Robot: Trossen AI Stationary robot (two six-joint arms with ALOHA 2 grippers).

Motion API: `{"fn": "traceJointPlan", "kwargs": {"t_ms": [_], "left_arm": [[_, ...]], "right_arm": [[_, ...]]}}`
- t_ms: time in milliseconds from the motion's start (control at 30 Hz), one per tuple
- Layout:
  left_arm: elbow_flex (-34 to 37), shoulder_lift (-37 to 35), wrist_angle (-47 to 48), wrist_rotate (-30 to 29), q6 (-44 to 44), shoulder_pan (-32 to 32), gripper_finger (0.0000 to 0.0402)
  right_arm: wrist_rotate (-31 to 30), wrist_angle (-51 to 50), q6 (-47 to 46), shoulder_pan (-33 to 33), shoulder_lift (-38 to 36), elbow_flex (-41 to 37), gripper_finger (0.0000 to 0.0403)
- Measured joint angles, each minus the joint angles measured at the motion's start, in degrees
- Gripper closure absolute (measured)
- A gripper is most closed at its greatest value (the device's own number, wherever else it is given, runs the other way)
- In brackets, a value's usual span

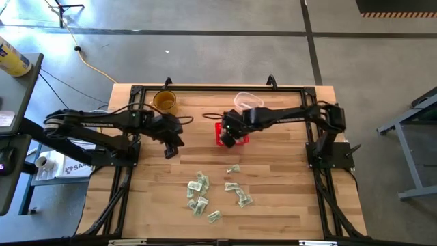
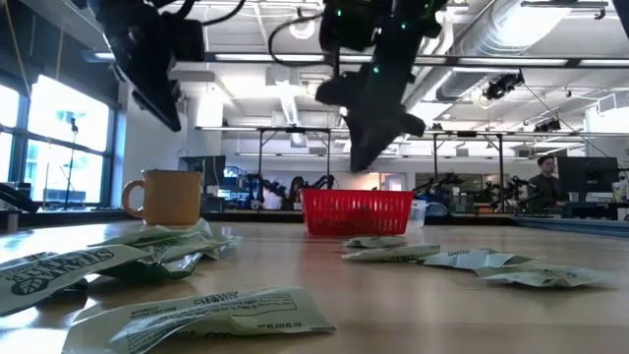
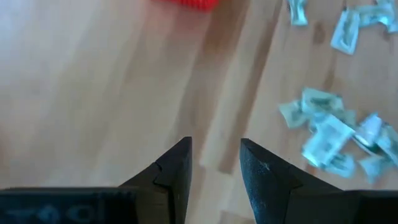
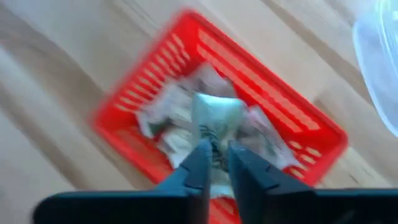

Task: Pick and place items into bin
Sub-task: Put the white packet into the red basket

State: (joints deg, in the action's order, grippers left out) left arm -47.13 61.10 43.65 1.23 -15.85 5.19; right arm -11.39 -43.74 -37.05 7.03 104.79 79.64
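Note:
The bin is a small red slatted basket (image 1: 232,134) at the table's middle far part, with several crumpled packets inside (image 4: 168,118). My right gripper (image 4: 215,163) hangs above it (image 2: 356,211), shut on one pale green-and-white packet (image 4: 214,121). More packets lie scattered on the wood nearer the front edge (image 1: 199,186) (image 1: 240,196). My left gripper (image 3: 216,163) hovers open over bare wood to the left of the basket (image 1: 171,147), with nothing between its fingers. My right gripper pinches one end of the packet (image 4: 215,148) between its two fingers, coming from above and pointing steeply down. The rest of the packet sticks out beyond the fingertips, over the basket's inside. Whether it touches the packets below, I cannot tell.
An amber mug (image 1: 164,101) stands at the far left of the table and a clear plastic container (image 1: 248,100) just behind the basket. Bare wood lies between the basket and the scattered packets. The black frame rails (image 1: 123,191) run along the table's sides.

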Motion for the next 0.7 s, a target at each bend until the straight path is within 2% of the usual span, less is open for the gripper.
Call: {"fn": "traceJointPlan", "kwargs": {"t_ms": [100, 200, 267, 433, 567, 700], "left_arm": [[0.00, 0.57, 1.10, 3.16, -2.51, -0.14, 0.0234], [0.00, 0.68, 0.99, 3.79, -3.50, -1.90, 0.0234], [0.00, 0.68, 0.58, 3.91, -1.84, -3.47, 0.0234], [0.00, 1.49, -0.80, 3.07, 12.31, -8.80, 0.0234], [-0.02, 5.04, -5.62, 5.42, 23.40, -11.52, 0.0234], [-0.04, 10.80, -13.28, 11.19, 32.91, -12.04, 0.0234]], "right_arm": [[-1.86, -1.90, 0.67, 0.57, 0.24, 0.04, 0.0289], [-6.15, -2.14, 5.01, -1.02, 0.20, 0.04, 0.0231], [-6.86, -1.66, 8.11, -2.94, -0.05, 0.04, 0.0194], [-6.23, -1.72, 11.05, -10.25, -1.23, 0.08, 0.0125], [-5.70, -3.54, 4.21, -16.90, -1.29, 0.11, 0.0099], [-7.24, -4.36, -3.70, -22.76, -1.29, 0.11, 0.0092]]}}
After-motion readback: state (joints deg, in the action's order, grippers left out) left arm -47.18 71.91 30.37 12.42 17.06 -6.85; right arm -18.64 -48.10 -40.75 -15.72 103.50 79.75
